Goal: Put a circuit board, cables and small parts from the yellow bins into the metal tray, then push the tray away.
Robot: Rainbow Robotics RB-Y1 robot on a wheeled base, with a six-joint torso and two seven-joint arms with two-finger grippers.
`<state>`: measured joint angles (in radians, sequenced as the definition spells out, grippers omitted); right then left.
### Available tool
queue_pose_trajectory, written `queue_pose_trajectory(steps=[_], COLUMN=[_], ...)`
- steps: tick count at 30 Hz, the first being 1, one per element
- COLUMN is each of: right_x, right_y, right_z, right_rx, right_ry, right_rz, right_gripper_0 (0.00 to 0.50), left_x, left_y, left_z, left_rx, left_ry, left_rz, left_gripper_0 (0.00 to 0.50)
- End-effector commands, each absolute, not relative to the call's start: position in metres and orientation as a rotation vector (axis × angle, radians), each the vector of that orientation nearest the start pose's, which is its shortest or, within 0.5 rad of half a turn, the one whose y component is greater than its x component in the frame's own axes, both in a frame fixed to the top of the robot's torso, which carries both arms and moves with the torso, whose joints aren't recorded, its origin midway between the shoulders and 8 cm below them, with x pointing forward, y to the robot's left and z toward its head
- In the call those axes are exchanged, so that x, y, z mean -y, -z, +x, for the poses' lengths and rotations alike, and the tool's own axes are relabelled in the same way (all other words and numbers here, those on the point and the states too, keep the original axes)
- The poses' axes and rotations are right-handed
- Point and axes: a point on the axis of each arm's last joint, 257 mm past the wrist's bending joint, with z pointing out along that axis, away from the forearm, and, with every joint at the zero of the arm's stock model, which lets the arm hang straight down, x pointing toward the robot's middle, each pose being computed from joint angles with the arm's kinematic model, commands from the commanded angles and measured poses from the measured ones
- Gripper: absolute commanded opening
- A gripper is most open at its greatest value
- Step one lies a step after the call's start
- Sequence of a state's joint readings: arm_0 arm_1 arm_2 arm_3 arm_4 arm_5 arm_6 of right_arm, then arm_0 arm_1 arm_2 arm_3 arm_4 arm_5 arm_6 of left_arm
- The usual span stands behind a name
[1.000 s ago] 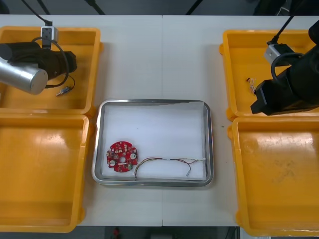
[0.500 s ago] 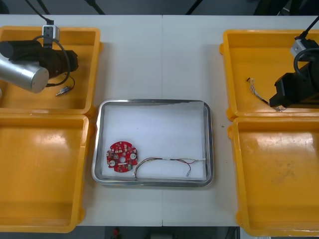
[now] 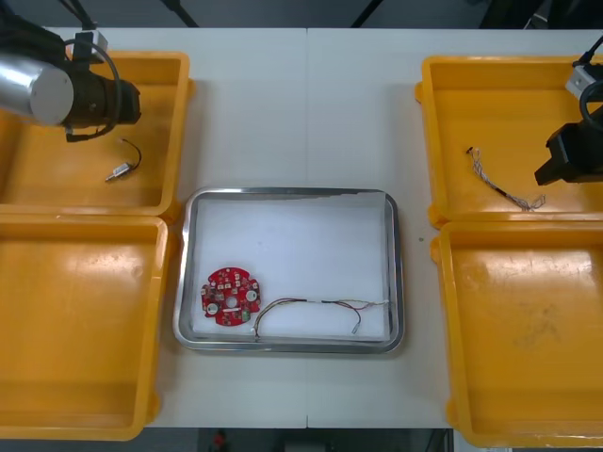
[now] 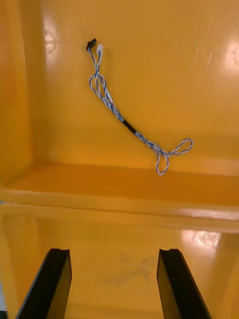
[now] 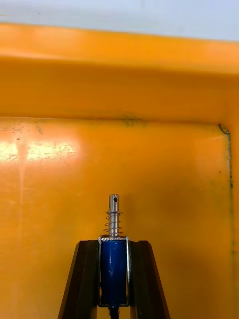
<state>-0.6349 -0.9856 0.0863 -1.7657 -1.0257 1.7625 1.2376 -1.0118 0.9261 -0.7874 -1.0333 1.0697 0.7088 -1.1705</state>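
My left tool [image 5: 114, 246], clamped on a blue sprung small metal part [image 5: 114, 219], has lifted, bound for the metal tray [image 3: 287, 192]; my right tool [image 4: 113, 254], apart, has withdrawn.

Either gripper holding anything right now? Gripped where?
Left gripper is shut on a small metal part, fingers clamping the sides of its blue body; the pin and spring stick out past the tips. Right gripper is open, holding nothing.

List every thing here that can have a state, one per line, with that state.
Left gripper: shut on small metal part, over far left bin.
Right gripper: open, empty.
Blue and white cable: lying loose in far right bin.
Metal tray: holds circuit board and red and yellow cable.
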Motion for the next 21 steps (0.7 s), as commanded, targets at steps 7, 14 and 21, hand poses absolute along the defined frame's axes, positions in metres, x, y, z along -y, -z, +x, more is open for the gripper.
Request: queue_pose_trajectory(steps=[7, 14, 21], right_x=[0.357, 0.360, 0.360], right_y=[0.091, 0.109, 0.134], right_z=[0.528, 0.560, 0.577], right_rx=[-2.585, -2.535, -2.489], right_ry=[0.081, 0.068, 0.089], right_rz=[-0.261, -0.391, -0.572], right_gripper_0=[0.500, 0.500, 0.500], left_x=[-0.348, -0.344, -0.327], left_y=[0.045, 0.027, 0.013], left_z=[0.655, 0.618, 0.583], left_rx=[-2.266, -2.379, -2.446], left_ry=[0.074, 0.078, 0.091], left_rz=[-0.025, -0.042, -0.139], left_gripper_0=[0.000, 0.000, 0.000])
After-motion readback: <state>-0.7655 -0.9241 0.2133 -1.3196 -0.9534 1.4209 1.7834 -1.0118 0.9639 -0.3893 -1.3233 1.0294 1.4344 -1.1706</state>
